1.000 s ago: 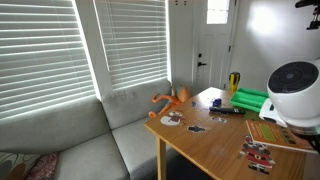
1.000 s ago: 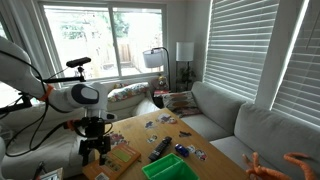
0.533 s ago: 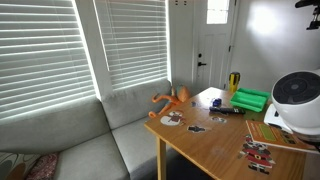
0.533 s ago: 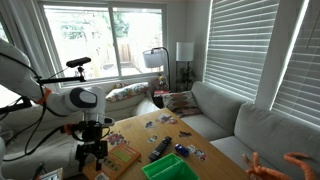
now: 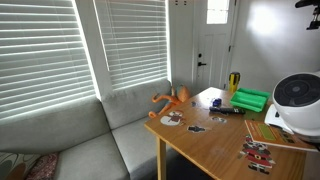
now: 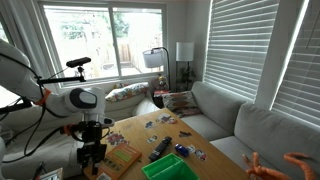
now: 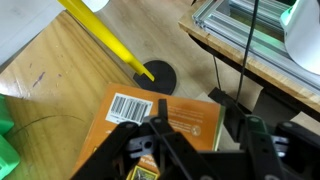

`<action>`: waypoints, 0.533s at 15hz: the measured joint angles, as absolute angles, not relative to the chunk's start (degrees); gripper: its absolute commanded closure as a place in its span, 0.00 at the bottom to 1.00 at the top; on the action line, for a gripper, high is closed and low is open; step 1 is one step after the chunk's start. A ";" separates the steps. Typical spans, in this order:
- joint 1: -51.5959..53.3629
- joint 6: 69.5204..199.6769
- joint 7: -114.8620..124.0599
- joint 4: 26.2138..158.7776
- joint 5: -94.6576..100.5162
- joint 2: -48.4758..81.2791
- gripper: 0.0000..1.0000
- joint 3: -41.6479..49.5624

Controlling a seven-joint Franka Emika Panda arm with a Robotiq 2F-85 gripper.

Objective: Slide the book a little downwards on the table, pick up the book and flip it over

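With fingers spread, the pincer point(image 7: 195, 140) hangs low over the book point(image 7: 180, 112) on the wooden surface point(image 7: 60, 90), apparently set to pinch the book's edge.

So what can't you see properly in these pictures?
- Book: in the wrist view, its lower part is hidden by the gripper and cut off by the edge.
- Gripper: open or shut is unclear, too small in an exterior view.
- Cards: pictures too small in an exterior view.
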State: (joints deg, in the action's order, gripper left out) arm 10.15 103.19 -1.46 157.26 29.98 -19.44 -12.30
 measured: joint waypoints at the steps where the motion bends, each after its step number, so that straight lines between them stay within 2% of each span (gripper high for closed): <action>1: 10.15 103.12 -1.44 157.20 30.23 -19.47 0.79 -12.31; 4: 10.14 102.76 -1.43 156.88 30.87 -19.70 0.98 -12.30; 7: 10.14 102.33 -1.43 156.40 30.92 -20.09 1.00 -12.29; 8: 10.14 102.02 -1.43 156.18 30.92 -20.18 0.98 -12.29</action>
State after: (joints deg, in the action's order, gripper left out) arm 10.14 102.02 -1.43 156.18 30.92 -20.18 -12.29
